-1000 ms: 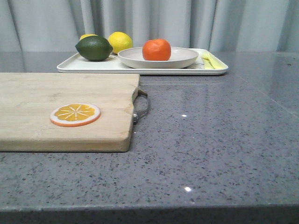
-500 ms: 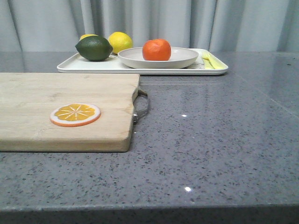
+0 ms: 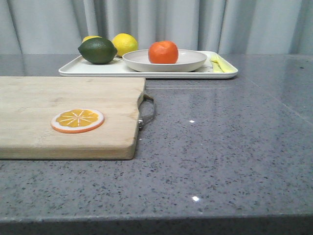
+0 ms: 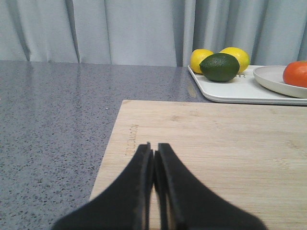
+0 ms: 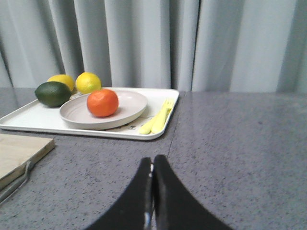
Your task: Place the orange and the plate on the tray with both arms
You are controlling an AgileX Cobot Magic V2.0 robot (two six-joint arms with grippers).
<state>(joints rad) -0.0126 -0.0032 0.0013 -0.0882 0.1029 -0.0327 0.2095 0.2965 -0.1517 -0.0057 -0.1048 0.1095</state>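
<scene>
Orange point(image 3: 163, 52) sits in plate point(image 3: 165, 60); plate on tray point(image 3: 93, 69), far centre of table. Tray's bear drawing mostly hidden under plate. Left gripper point(image 4: 153, 158) over cutting board point(image 4: 225, 143), jaws closed, empty. Right gripper point(image 5: 152, 167) over bare table, jaws closed, empty. Neither gripper visible in front view.

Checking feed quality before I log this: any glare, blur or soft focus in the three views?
Front view: sharp, with small pinpoint glints on the table and light sheen on the orange. Left wrist view: the left hand is close and slightly soft, the board clear. Right wrist view: the right hand is blurred at the edges, the tray and plate reasonably sharp.
</scene>
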